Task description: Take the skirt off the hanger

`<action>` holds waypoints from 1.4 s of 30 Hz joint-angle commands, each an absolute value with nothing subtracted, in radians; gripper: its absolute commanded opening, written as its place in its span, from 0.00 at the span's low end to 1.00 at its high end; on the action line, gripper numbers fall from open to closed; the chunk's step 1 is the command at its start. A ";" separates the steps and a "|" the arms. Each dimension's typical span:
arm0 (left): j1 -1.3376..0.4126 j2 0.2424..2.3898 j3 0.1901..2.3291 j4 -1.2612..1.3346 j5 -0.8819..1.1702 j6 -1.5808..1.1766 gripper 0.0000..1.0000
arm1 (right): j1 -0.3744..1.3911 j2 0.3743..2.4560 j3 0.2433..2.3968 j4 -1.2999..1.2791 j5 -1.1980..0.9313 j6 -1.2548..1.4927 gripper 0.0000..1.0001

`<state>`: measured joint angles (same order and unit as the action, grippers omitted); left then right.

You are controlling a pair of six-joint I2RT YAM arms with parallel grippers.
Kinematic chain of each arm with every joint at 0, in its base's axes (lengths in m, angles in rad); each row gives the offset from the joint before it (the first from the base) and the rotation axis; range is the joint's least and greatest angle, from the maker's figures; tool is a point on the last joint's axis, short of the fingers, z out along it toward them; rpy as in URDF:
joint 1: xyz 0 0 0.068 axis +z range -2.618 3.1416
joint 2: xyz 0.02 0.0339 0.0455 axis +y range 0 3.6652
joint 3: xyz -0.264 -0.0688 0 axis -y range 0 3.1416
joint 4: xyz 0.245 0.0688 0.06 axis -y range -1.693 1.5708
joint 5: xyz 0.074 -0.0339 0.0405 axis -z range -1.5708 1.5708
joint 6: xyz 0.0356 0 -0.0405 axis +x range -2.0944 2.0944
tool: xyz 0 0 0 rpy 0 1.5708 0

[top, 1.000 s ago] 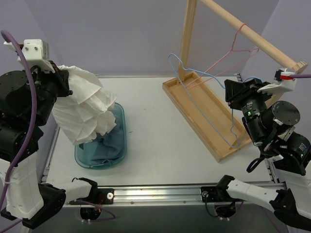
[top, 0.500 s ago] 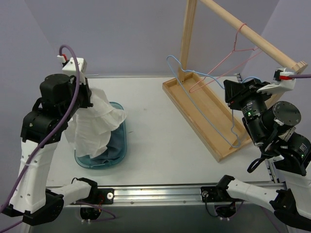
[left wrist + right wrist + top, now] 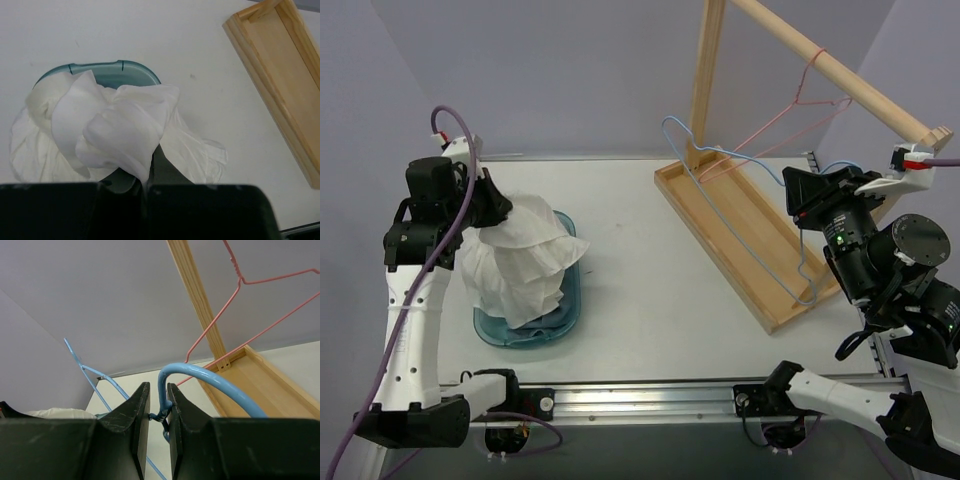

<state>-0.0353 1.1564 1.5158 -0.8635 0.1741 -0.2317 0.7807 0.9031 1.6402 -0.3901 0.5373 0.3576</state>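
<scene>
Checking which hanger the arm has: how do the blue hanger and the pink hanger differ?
Colour: the blue hanger is light blue, the pink hanger pink. Support: the blue hanger is pinched in the right gripper; the pink hanger hangs by its hook on the wooden rail. Both are thin, bare wire.

Your left pincer (image 3: 496, 208) was clamped on the bunched upper end of the skirt (image 3: 525, 265), free of any hanger. Its white folds hung into the teal bin (image 3: 576, 290) on the desk (image 3: 660, 290). Your right pincer (image 3: 795, 195) met the wire of the light-blue hanger (image 3: 735, 153), which was tilted above the wooden tray (image 3: 720, 215), hook away from the upright post. A pink hanger (image 3: 798, 92) hung from the slanted wooden rail (image 3: 840, 70).
</scene>
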 commanded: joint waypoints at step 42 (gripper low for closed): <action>-0.023 1.546 1.039 -0.726 0.000 -0.456 0.29 | 0.782 0.851 1.554 -0.390 0.460 0.403 0.00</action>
